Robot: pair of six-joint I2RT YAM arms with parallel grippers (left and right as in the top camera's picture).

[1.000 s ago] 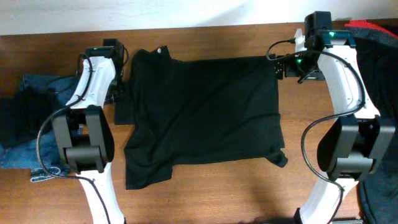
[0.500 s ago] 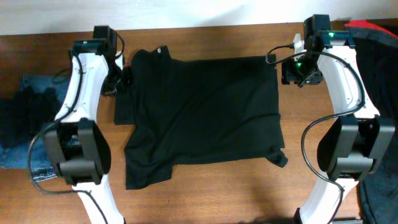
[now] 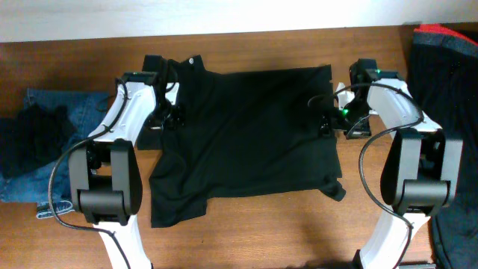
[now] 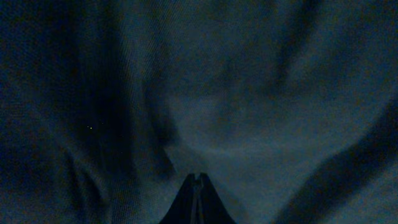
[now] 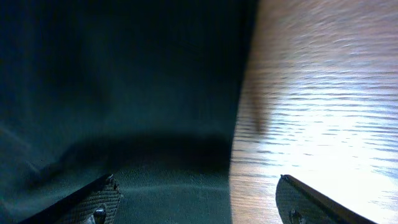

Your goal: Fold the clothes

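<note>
Both arms have swung inward over the black garment [image 3: 246, 142], which lies spread across the middle of the counter [image 3: 261, 232].
Soft, light, limp cloth, best pinched at an edge or corner. Over rumpled folds near its left side, the left end effector [image 4: 198, 182] looks clenched; the right end effector [image 5: 199, 186] hangs released, straddling the right hem.

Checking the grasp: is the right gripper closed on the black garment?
No: the right gripper is wide open, one finger over the black garment, the other over the table.
</note>
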